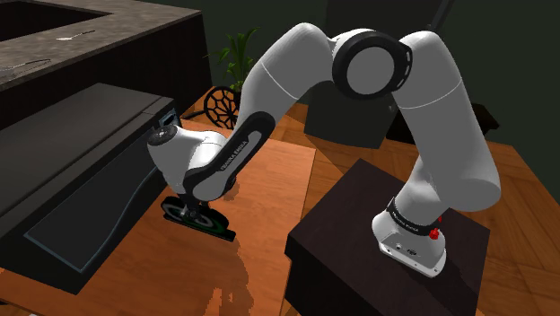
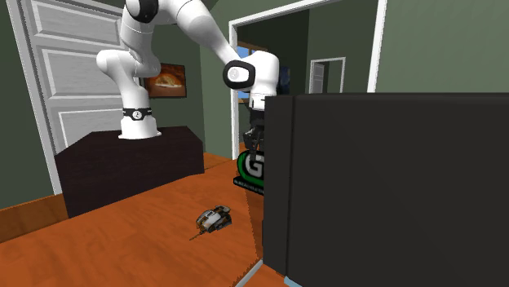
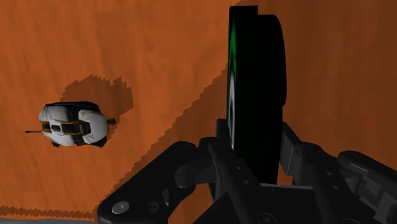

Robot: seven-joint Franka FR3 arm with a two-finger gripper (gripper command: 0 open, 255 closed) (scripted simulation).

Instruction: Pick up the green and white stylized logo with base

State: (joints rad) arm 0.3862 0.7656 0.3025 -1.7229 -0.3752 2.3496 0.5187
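Count: one white arm (image 1: 395, 99), one black gripper (image 1: 190, 208), one green and white logo (image 1: 205, 222), one small white-and-orange gadget (image 2: 214, 218), one dark stand (image 1: 359, 251), one dark cabinet (image 1: 81, 179), one potted plant (image 1: 238, 49), one framed picture (image 2: 167, 80) and one white panelled door (image 2: 65, 73). The logo hangs upright with its black base above the orange wood floor (image 1: 269, 179), just beside the cabinet. In the second exterior view the cabinet's edge hides the right part of its green and white face. The gripper sits directly above the logo, pointing down. In the wrist view the disc is seen edge-on between the two fingers (image 3: 222, 146), its green face turned toward the gadget (image 3: 73, 124), which lies well apart on the floor. The fingers are parted only by the disc's thickness and press against both faces, so the gripper has hold of the logo. The base is clear of the floor. The arm rises upright from the stand and folds at a high elbow. Its forearm descends toward the shoulder view's left, and the wrist bends so the hand faces the floor.
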